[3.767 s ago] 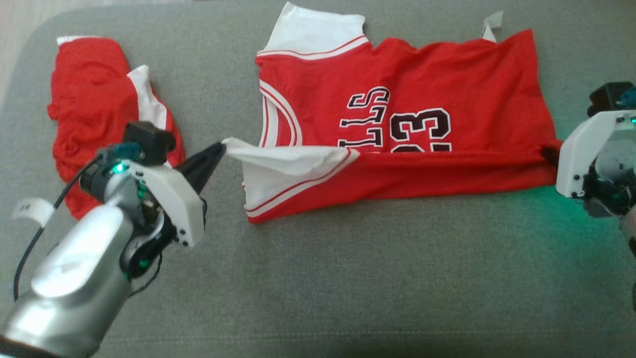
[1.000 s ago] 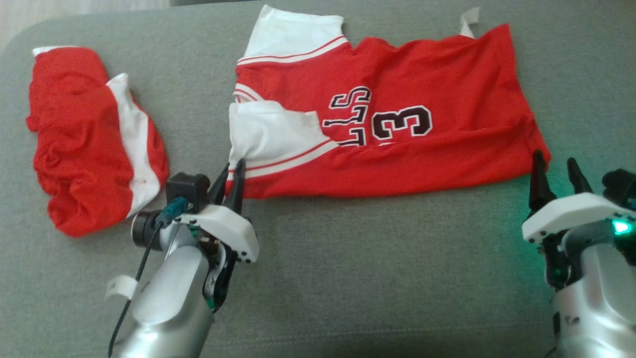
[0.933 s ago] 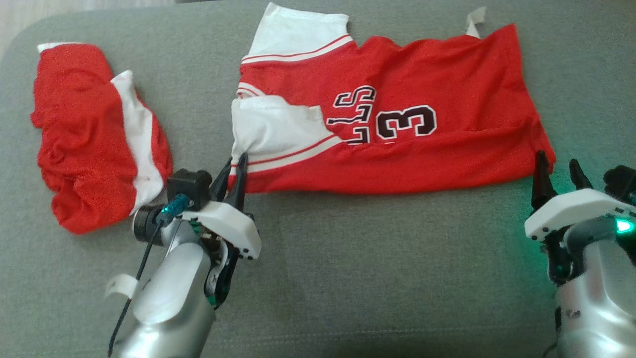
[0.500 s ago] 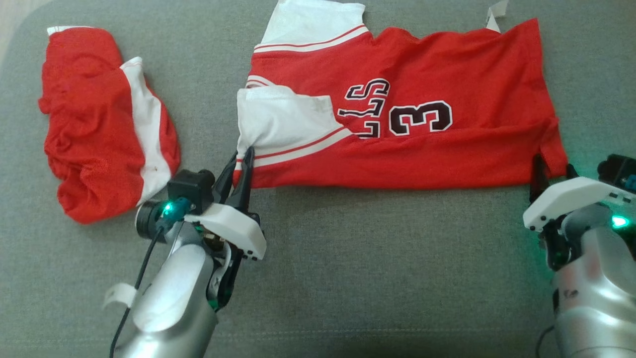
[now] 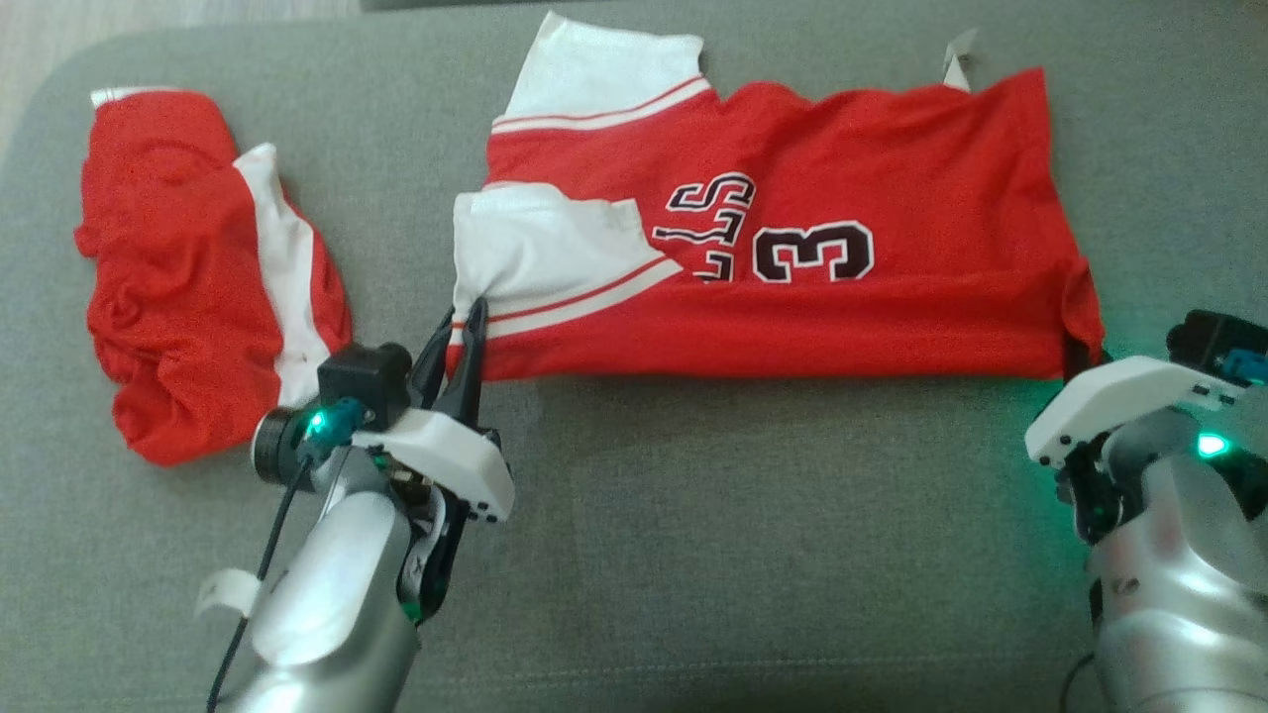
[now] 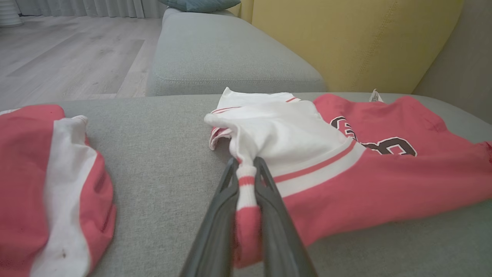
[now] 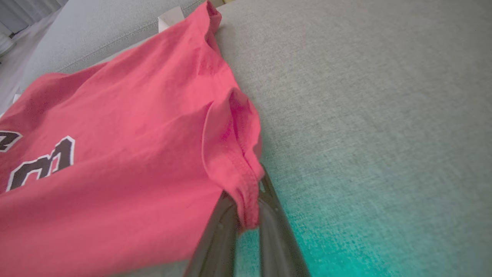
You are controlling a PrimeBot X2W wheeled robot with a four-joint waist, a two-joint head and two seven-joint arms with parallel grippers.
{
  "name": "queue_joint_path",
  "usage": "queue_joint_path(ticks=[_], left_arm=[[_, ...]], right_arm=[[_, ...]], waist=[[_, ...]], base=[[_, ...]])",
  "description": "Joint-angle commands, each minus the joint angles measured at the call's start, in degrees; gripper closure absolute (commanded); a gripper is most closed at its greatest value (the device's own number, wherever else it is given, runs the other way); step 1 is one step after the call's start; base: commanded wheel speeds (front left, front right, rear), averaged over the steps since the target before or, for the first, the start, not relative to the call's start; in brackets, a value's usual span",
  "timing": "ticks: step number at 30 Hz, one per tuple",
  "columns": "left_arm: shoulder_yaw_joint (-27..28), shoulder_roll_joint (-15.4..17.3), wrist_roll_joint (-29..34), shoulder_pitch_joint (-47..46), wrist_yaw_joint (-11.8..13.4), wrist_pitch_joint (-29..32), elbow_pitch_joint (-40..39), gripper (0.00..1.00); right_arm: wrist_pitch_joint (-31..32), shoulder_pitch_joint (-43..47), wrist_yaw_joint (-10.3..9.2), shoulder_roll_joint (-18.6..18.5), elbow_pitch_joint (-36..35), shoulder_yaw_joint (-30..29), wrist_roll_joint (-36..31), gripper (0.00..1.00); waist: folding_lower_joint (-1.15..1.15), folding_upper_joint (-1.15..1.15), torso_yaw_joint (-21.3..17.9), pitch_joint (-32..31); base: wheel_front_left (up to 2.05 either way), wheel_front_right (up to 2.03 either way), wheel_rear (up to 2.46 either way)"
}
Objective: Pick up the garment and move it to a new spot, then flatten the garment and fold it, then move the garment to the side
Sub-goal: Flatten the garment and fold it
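Spotted the red jersey (image 5: 842,317) stretched left to right across the grey cushion (image 5: 743,555), a white panel lying over its left part, black "3" and letters facing up. Caught the left gripper (image 5: 464,315) pressed together on the near-left corner, with white striped trim bunched between its dark fingers (image 6: 219,215), clear in the left wrist view. Over on the right, found the right gripper (image 5: 1078,349) pinching the near-right hem corner, red fabric puckered and draped over its fingers (image 7: 276,231). Saw most of the jersey resting flat on the cushion. Noted a second red-and-white garment (image 5: 188,287) crumpled well apart at the left — untouched. Beyond the cushion, glimpsed another grey seat (image 6: 230,57), a yellow backrest (image 6: 346,38) and pale wood floor (image 6: 57,57)
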Motion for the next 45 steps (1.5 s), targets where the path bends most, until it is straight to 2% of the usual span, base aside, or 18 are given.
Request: queue_joint_path(ticks=[1, 10, 21, 22, 23, 24, 25, 28, 30, 35, 39, 45], left_arm=[[2.69, 1.56, 0.26, -0.17, 0.63, -0.71, -1.24, 1.0], [1.41, 2.26, -0.52, 5.09, 0.13, 0.55, 0.64, 1.0], [-1.26, 2.81, -1.43, 12.33, 0.34, 6.01, -1.33, 1.0], [-1.45, 2.8, -1.45, 12.56, 0.45, 6.48, -1.25, 1.0], [-1.63, 2.83, -1.35, 12.69, 0.69, 6.95, -1.08, 0.96], [-1.76, 2.93, -1.17, 12.71, 1.01, 7.26, -0.96, 0.53], [-1.82, 3.01, -1.02, 12.67, 1.31, 7.34, -0.96, 0.0], [-1.46, 3.31, -1.01, 12.19, 1.96, 6.96, -1.2, 0.0], [-0.44, 3.64, -1.26, 11.17, 2.62, 5.33, -2.35, 0.0], [2.01, 3.98, -2.12, 7.68, 2.58, 1.64, -6.26, 0.0], [3.14, 5.02, -2.2, 1.63, 0.87, 0.85, -9.45, 0.0], [2.75, 7.03, -2.38, -7.84, -2.79, 5.49, -9.42, 0.0]], right_arm=[[-0.15, 0.07, 0.19, -0.35, -1.65, 1.41, 0.41, 1.0], [3.17, 7.67, 0.19, -1.12, -6.83, 4.16, 3.32, 1.0], [11.56, 19.28, 0.19, -0.03, -20.16, 4.41, 3.91, 1.0], [11.94, 19.83, 0.19, 0.06, -21.26, 4.08, 3.62, 0.7], [12.07, 20.29, 0.19, 0.13, -22.4, 3.88, 3.12, 0.1], [12.08, 20.55, 0.19, 0.19, -23.48, 3.49, 2.88, 0.0], [11.88, 20.62, 0.19, 0.25, -24.59, 3.3, 2.78, 0.0], [10.41, 20.4, 0.19, 0.33, -27.62, 3.31, 2.7, 0.0], [7.31, 19.79, 0.19, 0.34, -30.15, 4.42, 2.97, 0.0], [2.28, 17.86, 0.19, 0.36, -33.2, 6.86, 2.1, 0.0], [-1.44, 14.35, 0.19, 0.36, -34.75, 9.36, 1.93, 0.0], [-3.6, 9.43, 0.19, 0.36, -36.22, 11.99, 1.99, 0.0]], waist=[[0.0, 0.0, -0.26, -1.38], [0.0, 0.0, -0.9, -7.27], [0.0, 0.0, -2.57, -10.09], [0.0, 0.0, -2.73, -10.1], [0.0, 0.0, -2.87, -10.07], [0.0, 0.0, -3.04, -10.0], [0.0, 0.0, -3.19, -9.92], [0.0, 0.0, -3.59, -9.55], [0.0, 0.0, -3.91, -8.79], [0.0, 0.0, -4.45, -6.7], [0.0, 0.0, -5.33, -3.34], [0.0, 0.0, -7.07, 1.57]], base=[[0.0, 0.0, 0.0], [0.0, 0.0, 0.0], [0.0, 0.0, 0.0], [0.0, 0.0, 0.0], [0.0, 0.0, 0.0], [0.0, 0.0, 0.0], [0.0, 0.0, 0.0], [0.0, 0.0, 0.0], [0.0, 0.0, 0.0], [0.0, 0.0, 0.0], [0.0, 0.0, 0.0], [0.0, 0.0, 0.0]])
